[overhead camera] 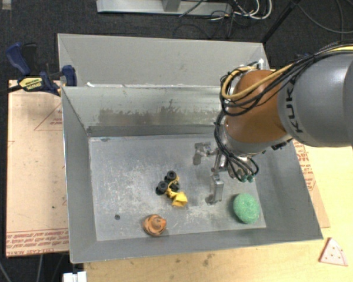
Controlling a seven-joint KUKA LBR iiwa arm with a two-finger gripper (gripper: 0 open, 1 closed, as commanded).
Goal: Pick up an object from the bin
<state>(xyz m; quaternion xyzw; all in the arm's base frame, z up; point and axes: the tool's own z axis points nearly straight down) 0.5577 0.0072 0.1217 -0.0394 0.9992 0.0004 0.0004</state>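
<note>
Bin holds green lump, toy, perhaps acorn

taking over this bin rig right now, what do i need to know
Gripper: open, nothing between its fingers, down over bare floor of the bin, right of centre in the view.
Things: green egg-shaped lump just right of the gripper in the view, near the front wall. Yellow and black toy just left of it. Brown round thing further front left.
Done: nothing picked yet; all three lie on the floor.
Left: close on one thing and lift it out. The lump and the toy look nearest.
</note>
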